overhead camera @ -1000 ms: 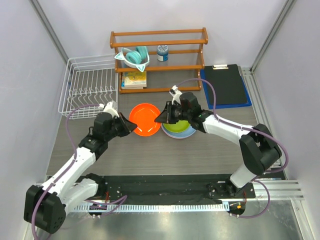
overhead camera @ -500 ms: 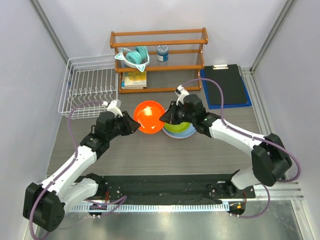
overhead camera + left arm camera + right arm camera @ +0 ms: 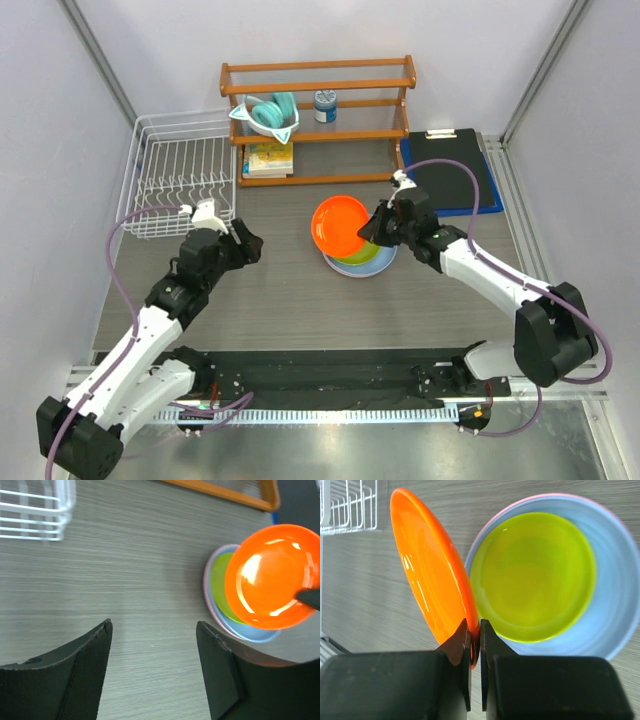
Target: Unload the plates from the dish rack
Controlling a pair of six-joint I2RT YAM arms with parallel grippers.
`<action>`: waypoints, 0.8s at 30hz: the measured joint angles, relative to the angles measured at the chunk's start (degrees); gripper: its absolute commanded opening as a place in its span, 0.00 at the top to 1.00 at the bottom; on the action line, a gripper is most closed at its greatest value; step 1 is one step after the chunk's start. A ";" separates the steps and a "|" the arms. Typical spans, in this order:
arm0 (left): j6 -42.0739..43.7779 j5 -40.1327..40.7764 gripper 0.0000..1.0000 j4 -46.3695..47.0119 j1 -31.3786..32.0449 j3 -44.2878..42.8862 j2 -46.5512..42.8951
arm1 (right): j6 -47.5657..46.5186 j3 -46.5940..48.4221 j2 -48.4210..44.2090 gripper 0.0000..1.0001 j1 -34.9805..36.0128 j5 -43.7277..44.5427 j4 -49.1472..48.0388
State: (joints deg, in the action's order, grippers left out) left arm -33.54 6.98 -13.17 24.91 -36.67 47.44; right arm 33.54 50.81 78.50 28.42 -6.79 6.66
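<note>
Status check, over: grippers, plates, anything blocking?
Left gripper open, empty, over table. Right gripper shut on orange plate, tilted above plate stack. Dish rack shows no plates. Nothing in the way.

Above the plate stack the tilted orange plate blocks the way straight down; it is pinched at its rim by the right tool, whose arm bars the stack's right side; left of the stack the counter lies bare as far as the left tool, its jaws spread wide over nothing; the stack's near side is open counter too; behind it a narrow bare strip ends at the wooden shelf; the dish rack stands far left and behind, the clipboard right and behind.
</note>
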 measured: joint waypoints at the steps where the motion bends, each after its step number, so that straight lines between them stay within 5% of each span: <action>1: 0.13 1.64 0.25 -0.52 0.00 0.00 -0.66 | 0.04 -0.15 -0.44 0.99 -0.83 -0.02 0.37; 9: 0.76 13.49 0.17 -3.80 0.00 0.02 -9.03 | 0.24 -2.34 -1.11 0.99 -7.19 -0.72 2.62; 21: 0.55 17.68 0.12 -6.08 0.11 0.02 -11.06 | 0.31 -1.44 9.35 0.99 -8.31 -3.72 1.29; 24: 0.55 17.81 0.12 -6.60 0.11 0.02 -10.73 | 0.26 -0.15 11.63 0.85 -8.70 -4.83 -0.22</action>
State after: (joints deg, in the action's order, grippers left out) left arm -32.99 24.80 -19.77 25.02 -36.64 36.71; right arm 33.80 50.65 90.13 19.73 -11.62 6.44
